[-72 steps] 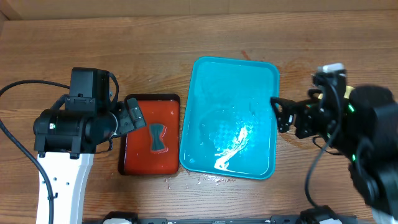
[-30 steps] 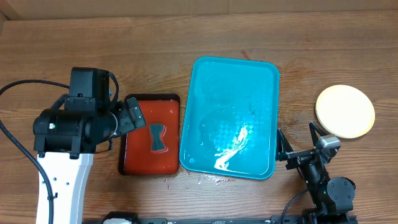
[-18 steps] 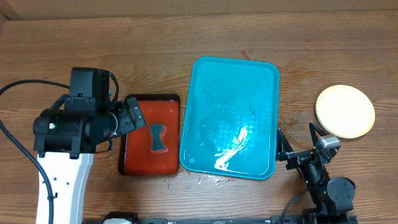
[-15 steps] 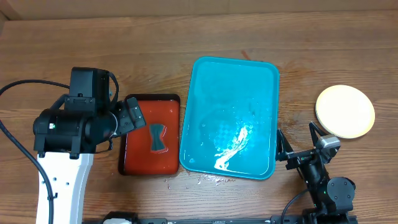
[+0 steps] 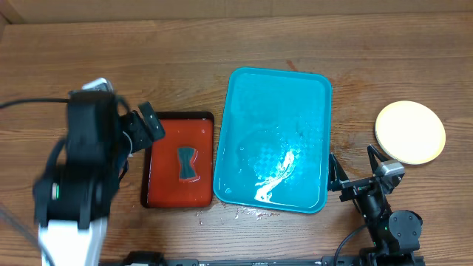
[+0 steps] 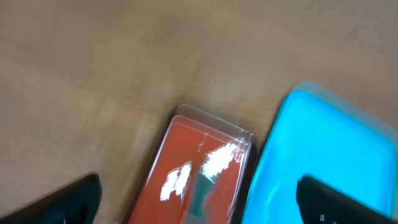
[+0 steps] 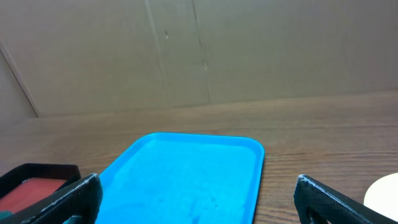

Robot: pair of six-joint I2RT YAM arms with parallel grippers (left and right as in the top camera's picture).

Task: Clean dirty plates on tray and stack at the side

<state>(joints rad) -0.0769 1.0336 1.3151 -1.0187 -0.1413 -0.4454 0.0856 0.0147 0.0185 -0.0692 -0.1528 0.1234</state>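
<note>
The turquoise tray (image 5: 230, 148) lay lengthwise on the wooden table (image 5: 222, 44) with nothing on it but a wet sheen and a white glint near its near end. A pale yellow plate (image 5: 410, 133) rested on the table well to the right of the tray, level with its middle; from above it read as one disc, and whether more lay under it could not be told. In the right wrist view only the plate's edge showed, at the lower right corner. A red tray (image 5: 166, 185) with a black rim sat just beside the turquoise tray's left side, and a dark bow-shaped piece (image 5: 185, 162) lay in its middle. A few droplets (image 5: 244, 213) dotted the table by the turquoise tray's near edge. The left gripper (image 6: 199, 180), blurred, hung above the table left of the turquoise tray, its fingers spread wide with nothing between them. The right gripper (image 7: 198, 180) sat off the turquoise tray's near right corner, facing along it, its fingers also wide apart and empty.
</note>
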